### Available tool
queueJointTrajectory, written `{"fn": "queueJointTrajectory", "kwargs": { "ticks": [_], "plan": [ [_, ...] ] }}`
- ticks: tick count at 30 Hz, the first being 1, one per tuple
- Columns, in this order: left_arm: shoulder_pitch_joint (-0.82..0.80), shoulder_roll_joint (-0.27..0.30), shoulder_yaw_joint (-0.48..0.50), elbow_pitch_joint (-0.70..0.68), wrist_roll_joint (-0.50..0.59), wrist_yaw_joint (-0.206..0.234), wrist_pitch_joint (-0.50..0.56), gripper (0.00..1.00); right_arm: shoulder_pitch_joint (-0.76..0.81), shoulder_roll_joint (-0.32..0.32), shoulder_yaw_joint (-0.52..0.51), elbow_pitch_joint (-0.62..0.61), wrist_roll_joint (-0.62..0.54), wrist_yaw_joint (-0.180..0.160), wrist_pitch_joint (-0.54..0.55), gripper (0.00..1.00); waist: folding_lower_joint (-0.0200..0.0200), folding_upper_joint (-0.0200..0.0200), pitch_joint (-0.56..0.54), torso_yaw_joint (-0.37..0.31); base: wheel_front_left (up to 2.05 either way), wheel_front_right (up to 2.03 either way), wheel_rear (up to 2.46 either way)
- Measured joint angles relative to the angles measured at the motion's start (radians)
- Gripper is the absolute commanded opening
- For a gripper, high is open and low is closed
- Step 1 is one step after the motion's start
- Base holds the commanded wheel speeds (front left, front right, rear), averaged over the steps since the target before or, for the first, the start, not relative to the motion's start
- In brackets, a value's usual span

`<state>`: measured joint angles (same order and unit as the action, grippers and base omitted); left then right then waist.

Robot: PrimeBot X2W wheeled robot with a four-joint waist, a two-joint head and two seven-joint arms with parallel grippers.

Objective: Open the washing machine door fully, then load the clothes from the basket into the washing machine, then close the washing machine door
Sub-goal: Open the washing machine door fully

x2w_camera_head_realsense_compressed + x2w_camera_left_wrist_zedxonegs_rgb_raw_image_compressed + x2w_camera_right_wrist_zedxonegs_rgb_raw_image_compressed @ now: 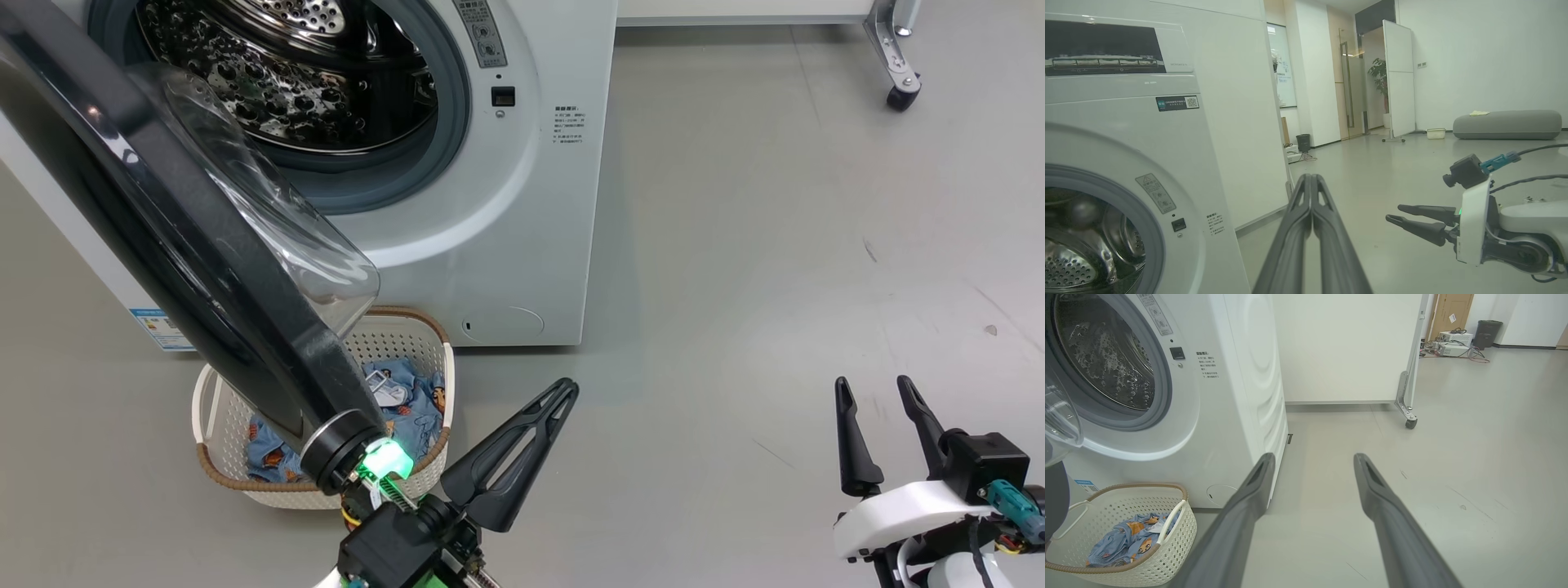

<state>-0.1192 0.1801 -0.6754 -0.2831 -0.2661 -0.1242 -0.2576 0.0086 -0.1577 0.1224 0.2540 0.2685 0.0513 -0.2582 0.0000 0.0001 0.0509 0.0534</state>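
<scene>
The washing machine (490,204) stands at the upper left with its steel drum (286,82) exposed. Its door (196,253) hangs open toward me, black rim slanting down, with the glass bowl (277,212) over the basket (392,335). The basket sits on the floor against the machine's front and holds light blue clothes (416,408). My left gripper (565,390) is shut on nothing, just right of the door's lower edge and the basket. My right gripper (873,385) stands open and empty, well above bare floor far to the right. The right wrist view shows the basket (1167,555) and clothes (1122,539) left of its fingers (1249,490).
A wheeled foot of a white partition (898,82) stands at the back right, seen too in the right wrist view as a castor (1410,422). Grey floor (775,286) spreads right of the machine. Far off are a grey bench (1506,124) and a standing panel (1398,81).
</scene>
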Motion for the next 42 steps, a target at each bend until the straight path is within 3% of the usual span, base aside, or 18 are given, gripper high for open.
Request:
{"fn": "queueJointTrajectory", "kwargs": {
  "ticks": [25, 42],
  "plan": [
    [0.023, -0.035, 0.125, 0.308, -0.045, 0.012, 0.001, 0.0, -0.001, 0.015, -0.025, 0.007, -0.016, 0.018, 0.0, 1.0, 0.0, 0.0, 0.032, 0.003, 0.0, 0.0, 0.0],
    [0.001, -0.061, 0.212, 0.401, -0.088, 0.021, 0.001, 0.0, -0.001, 0.028, -0.039, 0.02, -0.022, 0.027, 0.0, 1.0, 0.0, 0.0, 0.031, -0.001, 0.0, 0.0, 0.0]
  ]
}}
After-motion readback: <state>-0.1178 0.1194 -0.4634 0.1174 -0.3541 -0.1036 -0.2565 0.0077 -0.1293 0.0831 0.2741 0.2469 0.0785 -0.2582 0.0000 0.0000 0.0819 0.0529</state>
